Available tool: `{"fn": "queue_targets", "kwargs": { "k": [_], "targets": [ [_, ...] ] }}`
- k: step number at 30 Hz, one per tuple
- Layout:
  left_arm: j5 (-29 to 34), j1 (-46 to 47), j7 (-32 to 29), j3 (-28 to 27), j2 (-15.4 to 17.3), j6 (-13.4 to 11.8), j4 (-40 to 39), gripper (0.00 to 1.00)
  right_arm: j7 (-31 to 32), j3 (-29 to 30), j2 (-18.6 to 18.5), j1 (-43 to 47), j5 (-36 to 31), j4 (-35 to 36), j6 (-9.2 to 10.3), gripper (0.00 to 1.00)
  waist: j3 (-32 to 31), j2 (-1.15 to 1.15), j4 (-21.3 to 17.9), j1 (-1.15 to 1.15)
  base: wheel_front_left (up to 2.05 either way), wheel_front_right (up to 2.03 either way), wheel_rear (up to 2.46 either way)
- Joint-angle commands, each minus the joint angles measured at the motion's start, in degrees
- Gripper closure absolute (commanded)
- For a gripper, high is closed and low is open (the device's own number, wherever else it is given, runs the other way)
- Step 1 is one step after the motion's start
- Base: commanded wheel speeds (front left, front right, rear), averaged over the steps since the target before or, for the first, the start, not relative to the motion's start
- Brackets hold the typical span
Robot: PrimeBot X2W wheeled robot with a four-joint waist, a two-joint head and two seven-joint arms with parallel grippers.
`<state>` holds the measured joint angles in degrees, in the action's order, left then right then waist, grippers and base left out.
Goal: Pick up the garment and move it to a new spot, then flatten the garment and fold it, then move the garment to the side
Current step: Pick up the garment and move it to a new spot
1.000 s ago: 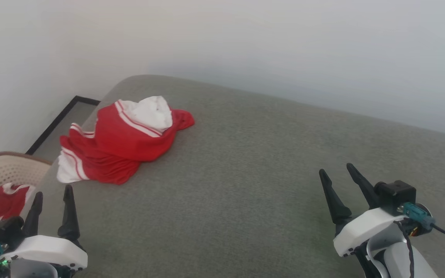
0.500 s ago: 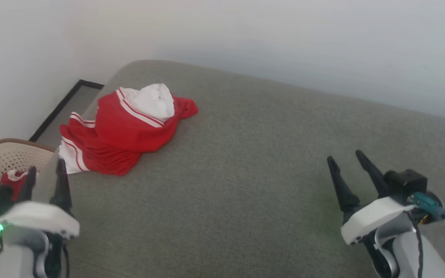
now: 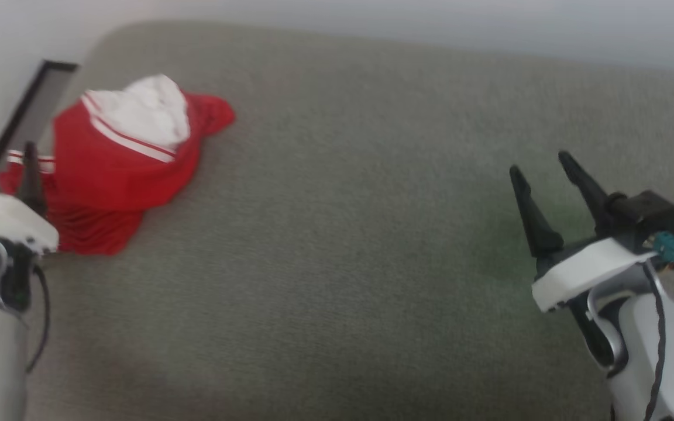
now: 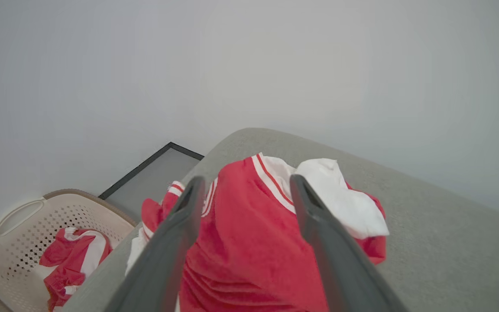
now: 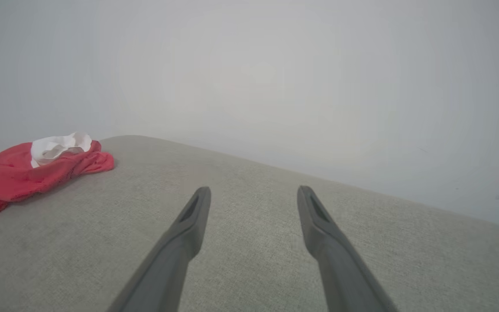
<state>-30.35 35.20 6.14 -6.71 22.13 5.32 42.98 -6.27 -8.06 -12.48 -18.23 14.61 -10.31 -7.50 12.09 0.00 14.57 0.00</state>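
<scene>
Left jaws advanced toward garment (image 3: 120,169), camera dipped

The garment (image 3: 120,169), at the far left, is bright red with a white sleeve and red-and-white striped trim. The table top under it is a plain grey-green weave. The wall (image 5: 275,65) is pale grey-white. The left gripper (image 3: 8,169) and right gripper (image 3: 540,164) have black fingers on white housings, and a teal connector (image 3: 673,248) sits on the right one. The basket (image 4: 59,212) is beige, dotted with small holes, and holds a red-and-white cloth (image 4: 74,255). A black strip (image 4: 145,162) edges the grey floor (image 4: 154,177).
</scene>
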Motion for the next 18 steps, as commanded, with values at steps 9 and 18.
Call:
{"fn": "queue_targets", "kwargs": {
  "k": [9,18],
  "targets": [
    [-1.03,16.12,-8.25,1.06,4.4,0.06,17.21,0.0,2.12,-1.54,-1.37,-5.38,-1.77,5.09,0.02,0.0,15.06,0.0,-6.83,0.0,0.0,0.0,0.0],
    [-1.94,24.68,-24.92,2.67,4.7,-2.46,29.1,0.0,4.1,-2.07,-2.22,-7.86,-2.94,9.31,0.02,0.0,20.85,0.0,-7.96,0.0,0.0,0.0,0.0]
  ]
}}
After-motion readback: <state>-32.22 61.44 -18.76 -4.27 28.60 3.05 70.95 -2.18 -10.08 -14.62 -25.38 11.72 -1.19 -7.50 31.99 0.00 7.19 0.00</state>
